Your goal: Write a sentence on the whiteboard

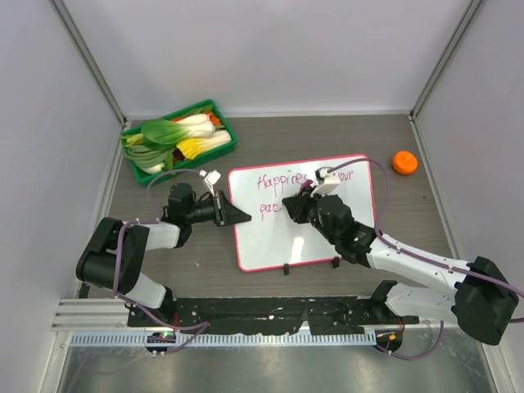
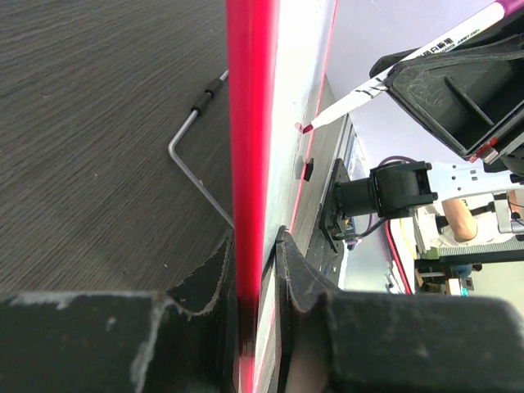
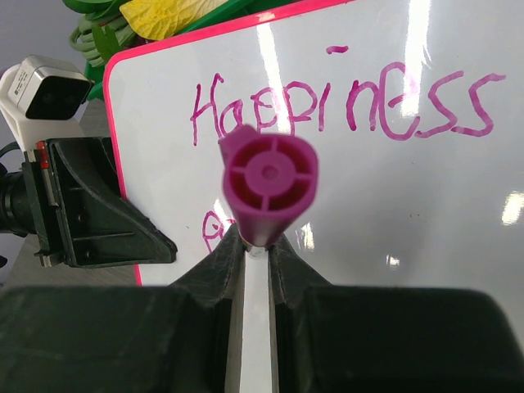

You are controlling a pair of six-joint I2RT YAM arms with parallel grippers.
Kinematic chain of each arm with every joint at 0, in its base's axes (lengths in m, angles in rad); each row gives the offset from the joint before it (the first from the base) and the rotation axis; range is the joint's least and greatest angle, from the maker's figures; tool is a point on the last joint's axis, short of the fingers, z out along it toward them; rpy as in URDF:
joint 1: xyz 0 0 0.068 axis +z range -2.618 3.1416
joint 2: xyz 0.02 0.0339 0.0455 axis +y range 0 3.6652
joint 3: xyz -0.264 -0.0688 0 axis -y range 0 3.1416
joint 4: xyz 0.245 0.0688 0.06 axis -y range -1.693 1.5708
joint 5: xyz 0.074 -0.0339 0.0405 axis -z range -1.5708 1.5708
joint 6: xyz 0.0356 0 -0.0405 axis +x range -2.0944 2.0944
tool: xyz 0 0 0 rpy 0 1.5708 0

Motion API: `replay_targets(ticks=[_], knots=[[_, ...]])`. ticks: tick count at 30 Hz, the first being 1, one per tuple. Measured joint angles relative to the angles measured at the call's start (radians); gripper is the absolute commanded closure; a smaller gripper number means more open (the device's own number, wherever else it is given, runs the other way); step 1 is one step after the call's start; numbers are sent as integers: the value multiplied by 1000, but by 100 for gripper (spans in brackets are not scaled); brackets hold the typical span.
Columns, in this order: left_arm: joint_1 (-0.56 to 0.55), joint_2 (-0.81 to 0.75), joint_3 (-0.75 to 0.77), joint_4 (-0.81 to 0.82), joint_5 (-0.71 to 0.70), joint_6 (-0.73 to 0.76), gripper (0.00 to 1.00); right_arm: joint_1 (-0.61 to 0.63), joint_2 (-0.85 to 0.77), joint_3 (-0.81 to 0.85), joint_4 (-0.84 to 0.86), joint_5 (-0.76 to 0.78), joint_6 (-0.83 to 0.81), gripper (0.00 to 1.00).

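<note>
Currently listed: large glossy white whiteboard (image 1: 270, 237) with thin pink-red frame, at the middle of the dark wood-grain desk (image 1: 426, 213), between my two arms. My left end effector (image 1: 241, 217) pinches its left frame edge. My right end effector (image 1: 293, 203) is clamped on a white marker pen (image 3: 268, 176) with a purple end, its tip touching the board's face. Purple handwritten sentence (image 3: 344, 106): top line begins "Happiness"; a few letters show below, partly hidden. Green plastic tray (image 1: 206, 104) of leafy vegetables, far left. Small orange round object (image 1: 404, 162), far right, well apart.
</note>
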Motion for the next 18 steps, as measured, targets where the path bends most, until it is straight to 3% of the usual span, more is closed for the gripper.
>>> replay_targets(ticks=[18], knots=[[0,0,0,1,1,0,100,-2,-16,21,-27,38,-35,99]])
